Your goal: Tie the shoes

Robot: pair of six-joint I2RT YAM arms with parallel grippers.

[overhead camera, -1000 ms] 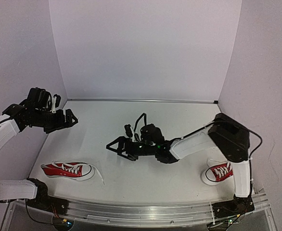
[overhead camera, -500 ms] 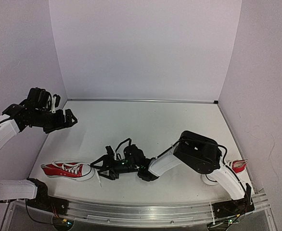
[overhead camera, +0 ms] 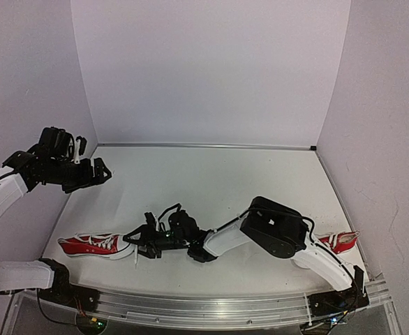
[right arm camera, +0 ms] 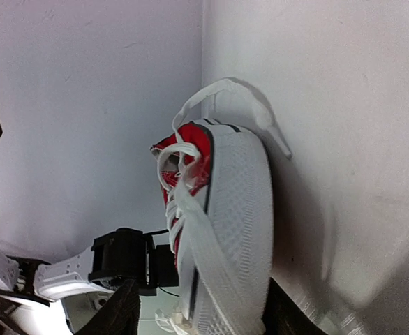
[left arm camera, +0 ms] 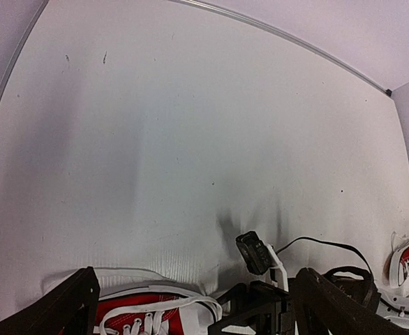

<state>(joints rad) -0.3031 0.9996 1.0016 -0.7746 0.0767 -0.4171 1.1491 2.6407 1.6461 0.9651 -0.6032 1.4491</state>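
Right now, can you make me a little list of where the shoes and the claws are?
left claw: open, raised above the table, empty
right claw: open, around the left sneaker's toe
left sneaker: red, near front-left of table
right sneaker: red, far right, partly behind the right arm
lace: white, loose, lying on the table beside the left sneaker

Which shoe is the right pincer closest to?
The left-hand shoe, lying sideways along the front edge: the right pincer is right at its toe. The other shoe lies far over on the right, nowhere near either pincer.
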